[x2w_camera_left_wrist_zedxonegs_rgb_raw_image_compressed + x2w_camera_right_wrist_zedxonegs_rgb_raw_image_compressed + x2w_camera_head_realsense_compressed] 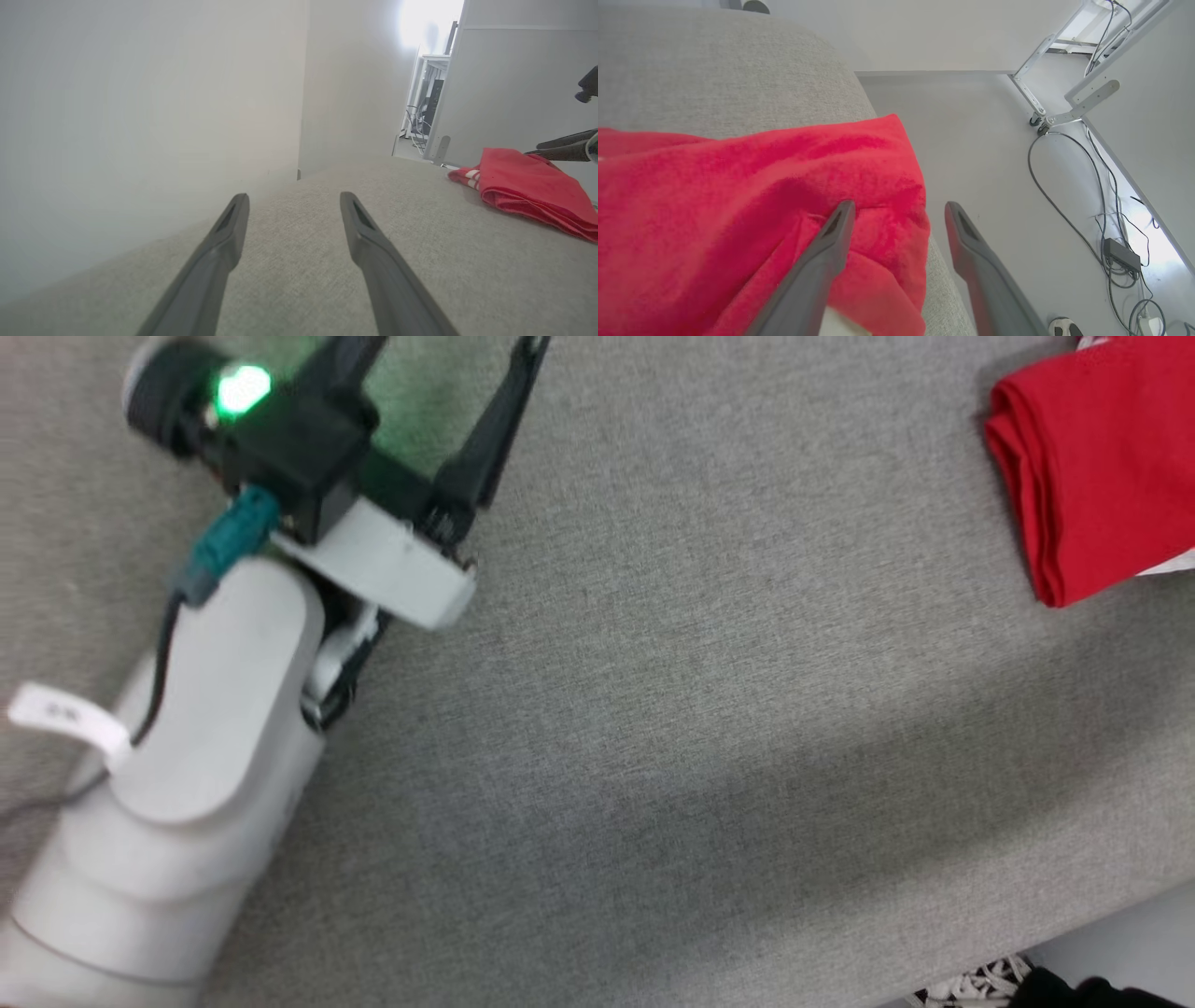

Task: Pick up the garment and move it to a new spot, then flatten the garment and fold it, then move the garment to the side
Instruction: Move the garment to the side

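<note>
- Your left gripper (294,198) is hovering over the grey cloth surface (700,709), its 2 dark fingers standing well apart and gripping nothing.
- Your right gripper (900,206) is also holding its 2 fingers apart and clamping nothing. 1 finger is showing in front of the garment (738,186), though you cannot tell whether it is touching. The other is hanging past the surface's edge, over the floor (985,154).
- The garment is lying folded, plain red side up, near the surface's right-hand edge and well apart from your left gripper. A bit of white-striped trim is peeking out at 1 end.
- Beyond the edge, cables (1111,266) are trailing across the floor near a metal frame on casters (1092,95).
- Farthest off, a pale wall (140,93) is rising behind the surface.
</note>
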`<state>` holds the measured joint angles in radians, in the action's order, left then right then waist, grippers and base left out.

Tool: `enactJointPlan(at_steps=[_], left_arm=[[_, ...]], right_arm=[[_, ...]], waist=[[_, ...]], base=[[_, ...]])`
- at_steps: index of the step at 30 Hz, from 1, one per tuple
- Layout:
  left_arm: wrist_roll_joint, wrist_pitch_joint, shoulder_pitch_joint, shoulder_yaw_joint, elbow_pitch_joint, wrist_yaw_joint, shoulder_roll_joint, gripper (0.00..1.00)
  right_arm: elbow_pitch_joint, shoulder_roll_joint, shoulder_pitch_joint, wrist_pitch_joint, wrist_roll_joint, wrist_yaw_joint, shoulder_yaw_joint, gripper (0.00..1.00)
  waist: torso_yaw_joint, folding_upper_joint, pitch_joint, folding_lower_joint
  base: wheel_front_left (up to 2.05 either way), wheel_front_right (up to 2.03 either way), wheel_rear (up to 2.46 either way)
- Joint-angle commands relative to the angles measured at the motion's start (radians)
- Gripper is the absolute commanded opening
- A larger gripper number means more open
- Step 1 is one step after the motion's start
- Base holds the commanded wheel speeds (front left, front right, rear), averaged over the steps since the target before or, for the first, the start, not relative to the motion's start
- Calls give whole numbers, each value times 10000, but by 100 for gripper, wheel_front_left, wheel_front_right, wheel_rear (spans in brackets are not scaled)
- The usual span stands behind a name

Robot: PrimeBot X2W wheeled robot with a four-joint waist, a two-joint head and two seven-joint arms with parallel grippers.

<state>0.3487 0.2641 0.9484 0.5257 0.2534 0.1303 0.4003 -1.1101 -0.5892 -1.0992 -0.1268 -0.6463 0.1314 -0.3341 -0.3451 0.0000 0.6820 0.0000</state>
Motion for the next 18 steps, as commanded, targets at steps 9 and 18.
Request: enactJointPlan(at_steps=[9, 18], left_arm=[[-148, -5, -2613, -1353, -221, -37, -802, 100], [-288, -5, -5077, -2887, -160, 3, -1847, 100]], right_arm=[[814, 0, 691, -351, 114, -18, -1506, 100], [1822, 167, 1991, -1286, 62, -17, -2285, 100]], waist=[[958, 0, -1984, 0], [2233, 0, -3618, 0]], base=[[0, 0, 0], [0, 0, 0]])
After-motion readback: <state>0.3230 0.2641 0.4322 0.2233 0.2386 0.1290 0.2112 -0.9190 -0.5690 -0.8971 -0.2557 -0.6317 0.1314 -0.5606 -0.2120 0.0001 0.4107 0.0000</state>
